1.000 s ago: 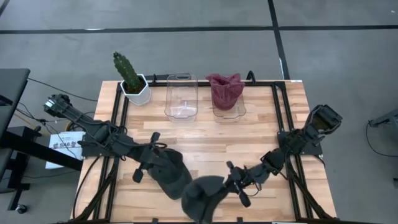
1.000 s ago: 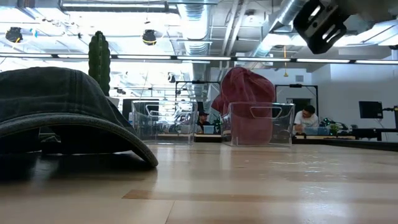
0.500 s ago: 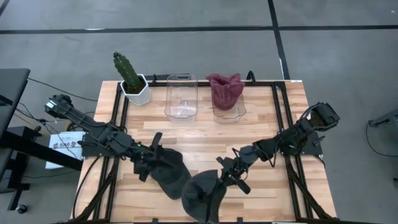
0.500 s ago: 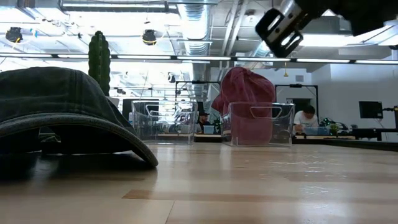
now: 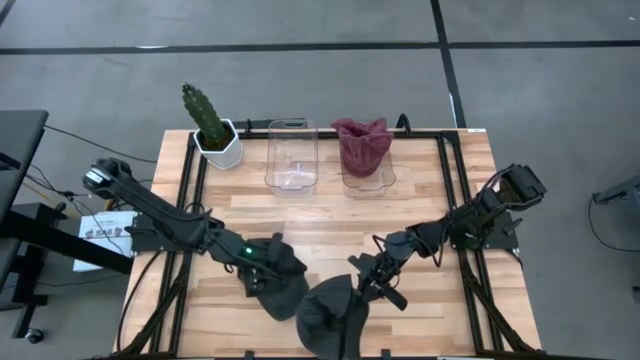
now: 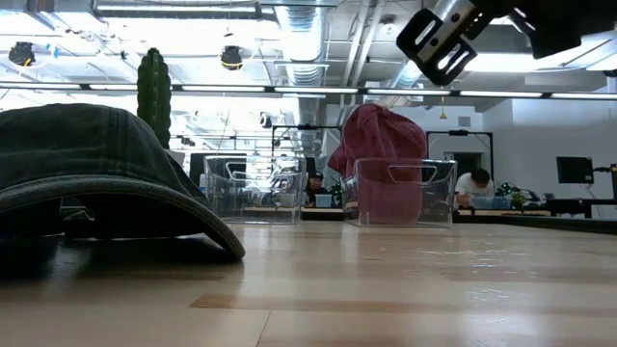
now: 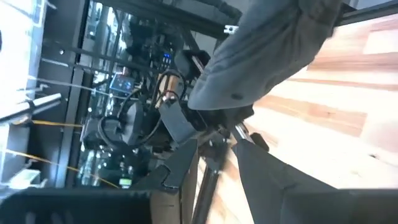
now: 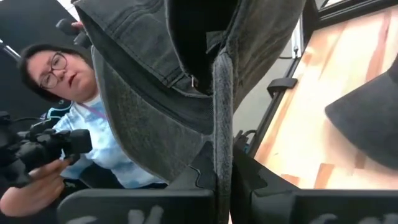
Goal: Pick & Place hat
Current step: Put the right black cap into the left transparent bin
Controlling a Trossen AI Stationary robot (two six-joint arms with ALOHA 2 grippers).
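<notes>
Two dark grey hats lie close together near the table's near edge. The left one (image 5: 285,292) has my left gripper (image 5: 262,275) part open above it. The right one (image 5: 328,318) is held by my right gripper (image 5: 362,290), shut on its rim; the right wrist view looks into its hollow inside (image 8: 186,50). The left wrist view shows that hat (image 7: 267,50) with my right gripper (image 7: 186,127) at it. In the low view a grey hat (image 6: 96,164) rests with its brim edge on the table; which of the two it is I cannot tell. My left gripper is in the air above the left hat, not touching it, coming nearly level from the table's left. There is no cloth between its fingers. My right gripper pinches a stitched edge band of the right hat's rim (image 8: 222,143) between its two fingers. It comes nearly level from the table's right. The band runs straight out from between the fingers, and the hat's open side faces the wrist.
At the far edge stand an empty clear bin (image 5: 291,155), a clear bin holding a red hat (image 5: 362,145), and a potted cactus (image 5: 210,125). Bare wood lies between the bins and the grippers. A person (image 8: 74,124) stands beyond the table's near side.
My right gripper has turned in place, still shut on its hat, mostly in the first half second. My left gripper has rolled about its own line and gone toward the right and near edge; the left hat lies unchanged, partly hidden under it.
</notes>
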